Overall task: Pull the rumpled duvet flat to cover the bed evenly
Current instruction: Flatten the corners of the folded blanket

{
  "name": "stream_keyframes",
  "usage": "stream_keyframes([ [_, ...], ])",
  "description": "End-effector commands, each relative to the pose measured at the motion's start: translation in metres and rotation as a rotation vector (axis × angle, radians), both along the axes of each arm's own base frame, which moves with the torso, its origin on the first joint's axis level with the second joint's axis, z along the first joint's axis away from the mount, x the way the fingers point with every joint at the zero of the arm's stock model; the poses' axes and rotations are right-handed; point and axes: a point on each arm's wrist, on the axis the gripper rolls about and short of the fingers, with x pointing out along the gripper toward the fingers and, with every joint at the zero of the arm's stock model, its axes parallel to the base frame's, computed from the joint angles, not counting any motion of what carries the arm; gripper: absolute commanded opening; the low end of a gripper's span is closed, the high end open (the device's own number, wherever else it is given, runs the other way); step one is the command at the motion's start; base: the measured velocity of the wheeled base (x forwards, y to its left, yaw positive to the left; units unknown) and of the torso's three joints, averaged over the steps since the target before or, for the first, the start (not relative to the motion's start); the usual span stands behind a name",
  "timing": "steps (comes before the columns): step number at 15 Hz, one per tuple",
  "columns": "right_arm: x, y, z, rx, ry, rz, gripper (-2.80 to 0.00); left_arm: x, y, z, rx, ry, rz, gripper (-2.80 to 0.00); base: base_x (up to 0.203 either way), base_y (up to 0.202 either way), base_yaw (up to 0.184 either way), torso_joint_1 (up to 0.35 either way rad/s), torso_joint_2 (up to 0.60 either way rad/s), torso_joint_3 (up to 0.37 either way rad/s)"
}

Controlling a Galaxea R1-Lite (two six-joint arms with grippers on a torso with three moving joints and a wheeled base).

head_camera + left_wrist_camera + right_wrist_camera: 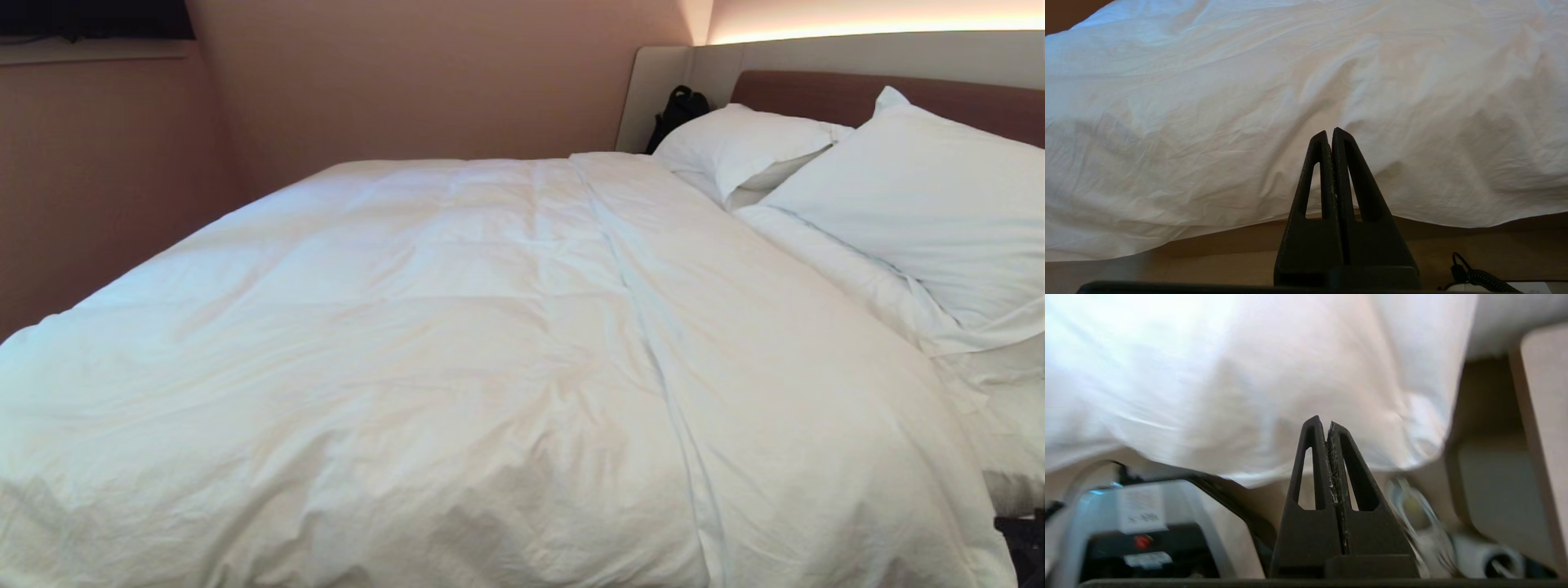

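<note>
**Soft matt cloth on the bed, hard dark plastic on the fingers**

The thick white cloth duvet is matt and finely creased, its cotton-like cover puffed over soft filling. The two white rectangular cloth pillows look smoother, with only a few folds. Behind them the brown padded headboard has an even, dull upholstered face, set in a smooth pale beige surround. The wall is matt and plain. The black left gripper looks like moulded matt plastic with a slightly grainy surface. The black right gripper is the same plastic, its inner faces rough and scuffed with pale flecks.
</note>
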Motion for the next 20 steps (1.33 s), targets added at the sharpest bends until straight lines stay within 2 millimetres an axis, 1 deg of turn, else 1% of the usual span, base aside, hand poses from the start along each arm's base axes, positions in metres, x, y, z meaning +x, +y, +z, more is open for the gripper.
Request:
stream_keyframes([
  [1, -0.013, 0.014, 0.017, 0.142, -0.168, 0.092, -2.8, 0.0, 0.0, 0.0, 0.001, 0.0, 0.0, -2.8, 0.0, 0.0, 0.0, 0.0, 0.0, 0.0],
  [6, -0.007, 0.028, 0.028, 0.316, -0.195, 0.094, -2.8, 0.0, 0.0, 0.0, 0.001, 0.0, 0.0, -2.8, 0.0, 0.0, 0.0, 0.0, 0.0, 0.0],
  [8, -0.005, 0.042, 0.029, 0.366, -0.177, 0.166, -2.8, 0.0, 0.0, 0.0, 0.001, 0.0, 0.0, -2.8, 0.0, 0.0, 0.0, 0.0, 0.0, 0.0],
  [9, -0.008, 0.047, 0.031, 0.377, -0.185, 0.182, -2.8, 0.0, 0.0, 0.0, 0.001, 0.0, 0.0, -2.8, 0.0, 0.0, 0.0, 0.0, 0.0, 0.0],
  [10, -0.013, 0.049, 0.035, 0.364, -0.209, 0.182, -2.8, 0.0, 0.0, 0.0, 0.001, 0.0, 0.0, -2.8, 0.0, 0.0, 0.0, 0.0, 0.0, 0.0],
  [12, -0.018, 0.05, 0.036, 0.344, -0.227, 0.168, -2.8, 0.0, 0.0, 0.0, 0.001, 0.0, 0.0, -2.8, 0.0, 0.0, 0.0, 0.0, 0.0, 0.0],
  [13, -0.025, 0.052, 0.039, 0.315, -0.26, 0.157, -2.8, 0.0, 0.0, 0.0, 0.001, 0.0, 0.0, -2.8, 0.0, 0.0, 0.0, 0.0, 0.0, 0.0],
  [16, -0.056, 0.061, 0.051, 0.23, -0.418, 0.157, -2.8, 0.0, 0.0, 0.0, 0.001, 0.0, 0.0, -2.8, 0.0, 0.0, 0.0, 0.0, 0.0, 0.0],
  [20, -0.075, 0.066, 0.056, 0.184, -0.513, 0.158, -2.8, 0.0, 0.0, 0.0, 0.001, 0.0, 0.0, -2.8, 0.0, 0.0, 0.0, 0.0, 0.0, 0.0],
])
